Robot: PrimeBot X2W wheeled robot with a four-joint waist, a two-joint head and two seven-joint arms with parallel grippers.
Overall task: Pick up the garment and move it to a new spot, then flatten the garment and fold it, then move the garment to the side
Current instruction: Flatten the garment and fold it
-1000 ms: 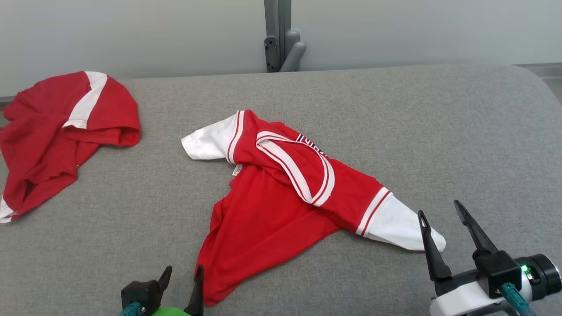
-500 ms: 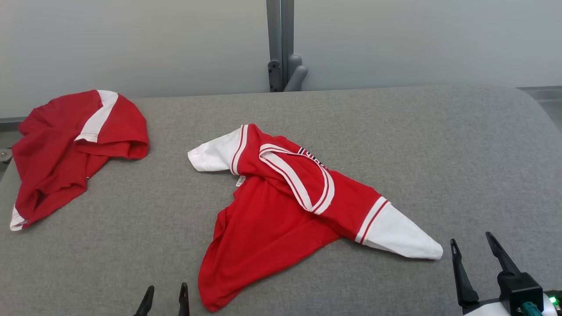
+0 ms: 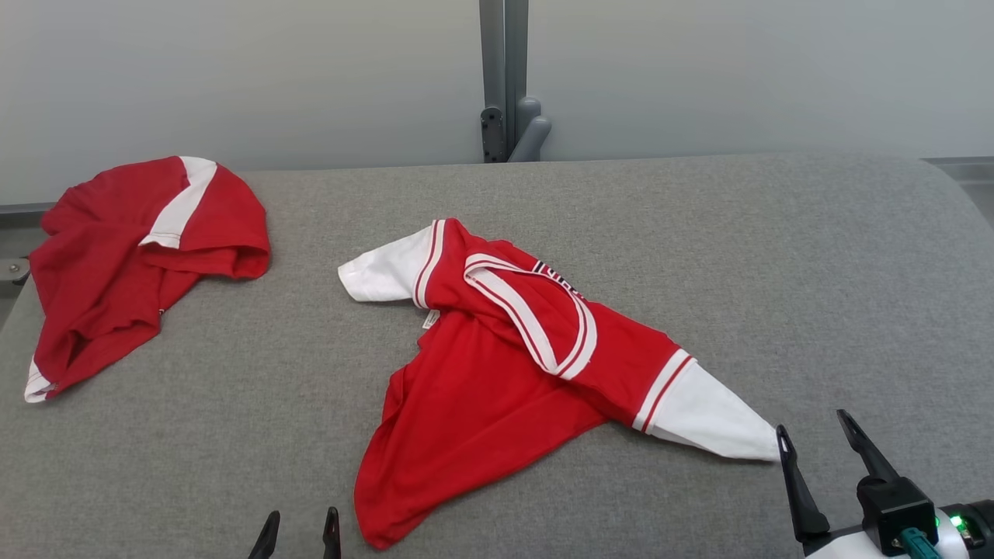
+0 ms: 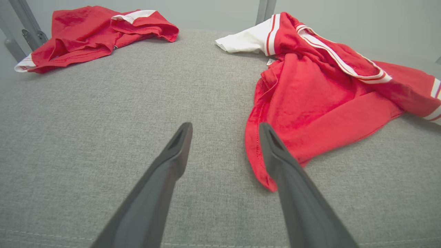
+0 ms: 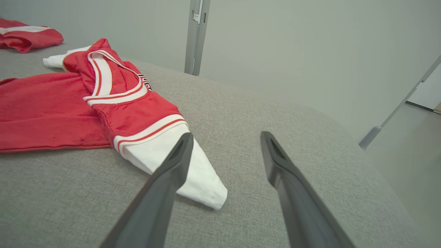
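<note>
The red-and-white jersey [image 3: 497, 373] is being seen crumpled, lying centrally on the grey worktop [image 3: 776, 256], its dark lettering [image 3: 555, 278] and small white tag [image 3: 429, 318] illegible. The fingers of the left gripper [image 3: 303, 514] and right gripper [image 3: 812, 421] are being held released, empty.

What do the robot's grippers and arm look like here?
The left gripper and right gripper each have two long dark grey fingers tapering to slim tips. Behind the right one sit a black block, a teal connector, a small green light and a white forearm shell.
</note>
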